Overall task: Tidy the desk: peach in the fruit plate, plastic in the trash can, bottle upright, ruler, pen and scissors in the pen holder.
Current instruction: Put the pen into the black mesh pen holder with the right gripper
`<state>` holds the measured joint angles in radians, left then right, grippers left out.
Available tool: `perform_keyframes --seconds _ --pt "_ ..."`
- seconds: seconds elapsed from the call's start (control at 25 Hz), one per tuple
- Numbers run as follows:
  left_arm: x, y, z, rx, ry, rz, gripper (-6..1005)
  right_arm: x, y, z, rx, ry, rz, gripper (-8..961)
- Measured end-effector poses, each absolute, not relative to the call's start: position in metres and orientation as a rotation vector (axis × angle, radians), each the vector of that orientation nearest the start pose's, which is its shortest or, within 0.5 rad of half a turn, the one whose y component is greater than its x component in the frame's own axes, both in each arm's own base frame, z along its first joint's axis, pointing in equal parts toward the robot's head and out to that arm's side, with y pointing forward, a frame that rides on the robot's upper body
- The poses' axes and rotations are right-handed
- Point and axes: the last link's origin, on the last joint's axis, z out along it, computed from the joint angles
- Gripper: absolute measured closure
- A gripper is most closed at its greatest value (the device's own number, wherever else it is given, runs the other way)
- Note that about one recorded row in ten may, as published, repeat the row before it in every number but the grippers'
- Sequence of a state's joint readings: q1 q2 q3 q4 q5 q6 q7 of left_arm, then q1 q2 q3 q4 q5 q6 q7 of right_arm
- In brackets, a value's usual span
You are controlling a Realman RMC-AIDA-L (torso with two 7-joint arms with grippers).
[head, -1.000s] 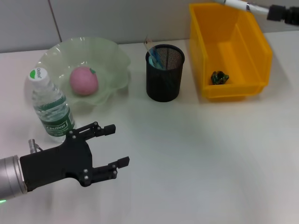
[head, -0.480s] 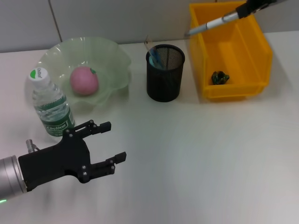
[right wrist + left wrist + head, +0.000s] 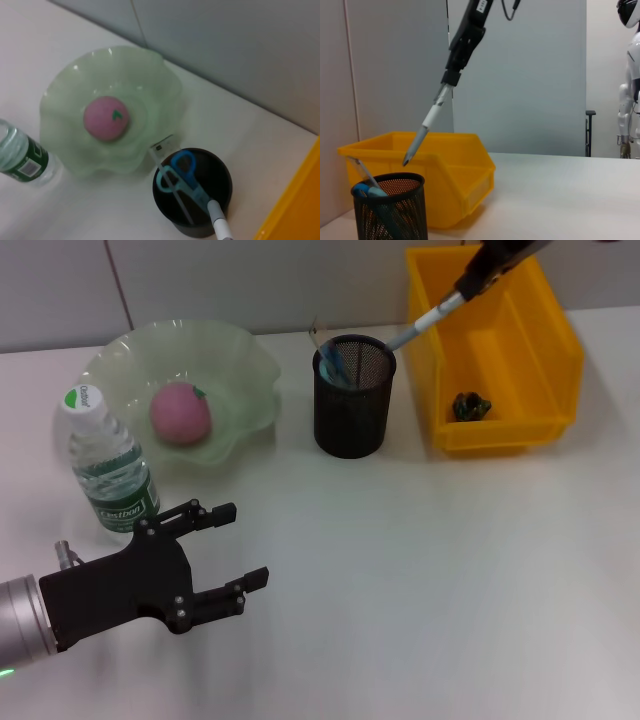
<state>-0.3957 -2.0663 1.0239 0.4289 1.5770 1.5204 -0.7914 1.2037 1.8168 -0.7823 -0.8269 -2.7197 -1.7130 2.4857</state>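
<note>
- The right gripper (image 3: 480, 275) is holding the pen (image 3: 420, 324) by its top end, up at about 1 o'clock in the head view. It is squeezing the pen tight so it is not falling.
- The pen is leaning with its tip pointing down at the pen holder (image 3: 353, 395). The tip is hanging just above the rim, at the holder's 2 o'clock side. I think it is tilted so it can slide in.
- The scissors (image 3: 182, 175) and the ruler (image 3: 167, 167) are already sitting in the pen holder, so the pen needs the free side.
- The peach (image 3: 180, 412) is lying in the fruit plate (image 3: 240, 360), at 10 o'clock.
- The bottle (image 3: 108, 468) is standing upright, touching the plate's near edge.
- The plastic (image 3: 469, 405) is lying in the yellow trash can (image 3: 545, 335), just beside the holder at its 3 o'clock.
- The left gripper (image 3: 232, 552) is hovering over the table (image 3: 420, 590) at 8 o'clock. Its fingers are spread apart and holding nothing. It is waiting out of the way.
</note>
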Motion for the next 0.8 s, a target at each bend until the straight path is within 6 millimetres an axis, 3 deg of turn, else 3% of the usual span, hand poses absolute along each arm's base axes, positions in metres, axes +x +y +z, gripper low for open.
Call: perform_keyframes --seconds 0.16,0.56,0.8 --pt "-0.277 0.280 -0.043 -2.666 -0.167 -0.841 216 0.083 0.470 0.096 -2.530 1.008 -0.339 834" --pt "-0.278 0.281 -0.043 -2.659 -0.173 -0.831 216 0.078 0.479 0.054 -2.514 0.959 -0.454 834" --pt "-0.277 0.281 -0.044 -2.663 -0.172 -0.832 216 0.078 0.478 0.040 -2.498 0.921 -0.504 835"
